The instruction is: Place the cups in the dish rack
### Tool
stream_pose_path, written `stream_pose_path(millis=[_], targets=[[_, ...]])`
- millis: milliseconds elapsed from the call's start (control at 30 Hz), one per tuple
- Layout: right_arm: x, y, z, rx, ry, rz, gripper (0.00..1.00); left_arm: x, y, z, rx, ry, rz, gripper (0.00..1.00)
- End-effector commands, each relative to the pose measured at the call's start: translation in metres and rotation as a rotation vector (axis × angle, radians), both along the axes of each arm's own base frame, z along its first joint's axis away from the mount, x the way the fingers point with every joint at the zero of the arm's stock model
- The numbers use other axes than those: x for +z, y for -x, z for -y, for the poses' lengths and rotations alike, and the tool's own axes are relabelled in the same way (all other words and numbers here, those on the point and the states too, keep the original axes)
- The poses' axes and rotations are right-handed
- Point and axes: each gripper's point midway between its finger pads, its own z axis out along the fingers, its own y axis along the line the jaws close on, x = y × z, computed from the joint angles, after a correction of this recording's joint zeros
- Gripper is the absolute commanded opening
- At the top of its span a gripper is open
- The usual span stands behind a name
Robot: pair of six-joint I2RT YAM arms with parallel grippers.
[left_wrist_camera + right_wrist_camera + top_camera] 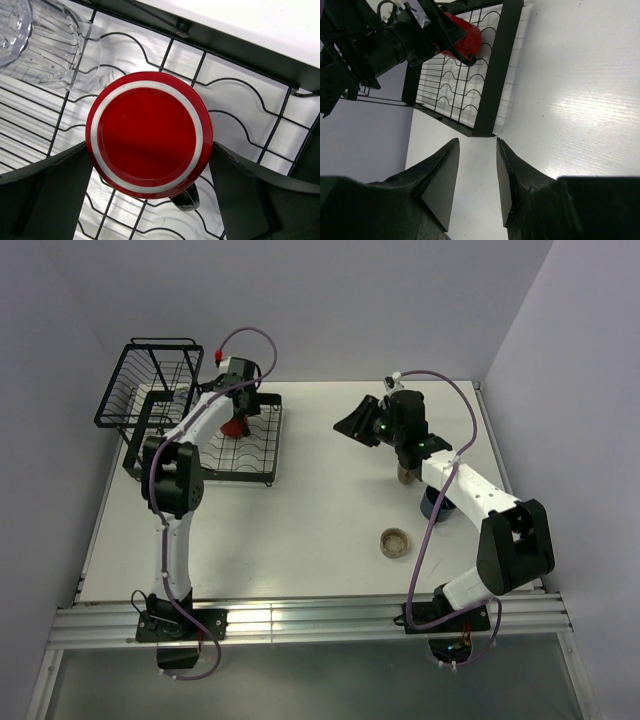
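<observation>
Far-left table (320, 510) corner: red mug (149, 134) upside-down on dish rack (255, 455), left gripper (241, 416) wide astride it. Low beige cup (394, 542) nearer right gripper (477, 145), narrow gap, empty.

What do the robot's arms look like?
The left arm and right arm are white tubes with chunky black joints. A purple cable loops along each. The left tool and right tool each have two dark wedge-shaped fingers. A green light glows on the right arm.
</observation>
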Motion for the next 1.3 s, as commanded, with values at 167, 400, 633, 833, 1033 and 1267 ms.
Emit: stream_pose_path(millis=[167, 400, 633, 833, 1033, 1267], targets=[[0.020, -0.005, -0.011, 0.035, 0.002, 0.074, 0.43, 0.088, -0.015, 0.000, -0.003, 0.029, 0.272, 0.99], [0.020, -0.005, -0.013, 0.039, 0.011, 0.074, 0.44, 0.085, -0.016, 0.001, -0.006, 0.029, 0.267, 0.99], [0.020, -0.005, -0.013, 0.035, 0.017, 0.073, 0.44, 0.089, 0.003, 0.022, -0.046, 0.060, 0.281, 0.99], [0.018, -0.005, -0.012, 0.032, 0.021, 0.071, 0.43, 0.080, 0.022, 0.043, -0.085, 0.075, 0.277, 0.99], [0.016, -0.005, -0.010, 0.023, 0.030, 0.070, 0.43, 0.065, 0.030, 0.069, -0.144, 0.131, 0.249, 0.81], [0.014, -0.005, -0.009, 0.018, 0.032, 0.069, 0.42, 0.038, 0.027, 0.086, -0.185, 0.172, 0.186, 0.47]])
